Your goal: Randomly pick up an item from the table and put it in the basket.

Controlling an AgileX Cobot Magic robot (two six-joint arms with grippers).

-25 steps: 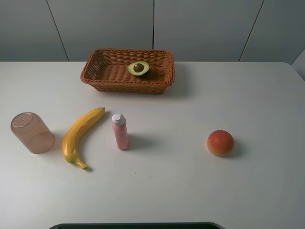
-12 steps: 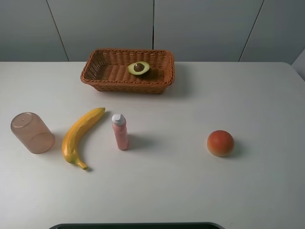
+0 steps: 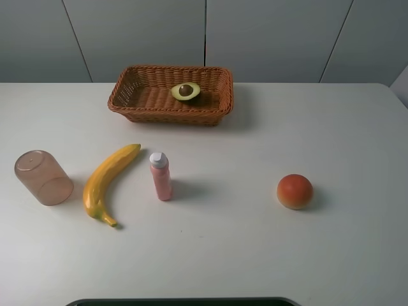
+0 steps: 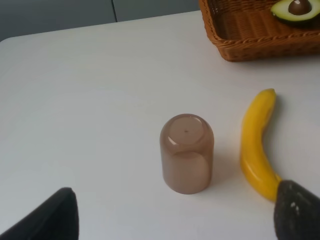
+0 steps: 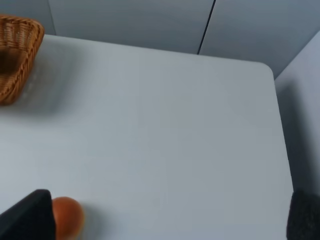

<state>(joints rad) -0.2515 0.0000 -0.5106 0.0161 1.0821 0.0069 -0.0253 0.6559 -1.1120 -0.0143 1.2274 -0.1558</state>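
The halved avocado [image 3: 185, 91] lies cut side up inside the wicker basket [image 3: 169, 113] at the back of the white table [image 3: 255, 248]. It also shows in the left wrist view [image 4: 295, 10], in the basket [image 4: 260, 50]. Neither arm appears in the exterior high view. My left gripper [image 4: 172, 212] is open and empty, its dark fingertips [image 4: 50, 217] wide apart, low over the table's front left near the cup. My right gripper [image 5: 170, 212] is open and empty over the table's right side, a corner of the basket [image 5: 15, 60] in its view.
A translucent brown cup [image 3: 43, 178] stands upside down at the left, also in the left wrist view [image 4: 187, 154]. A yellow banana [image 3: 105, 180], a pink bottle [image 3: 160, 176] and a round orange-red fruit [image 3: 294, 190] sit across the middle. A dark edge [image 3: 185, 301] borders the front.
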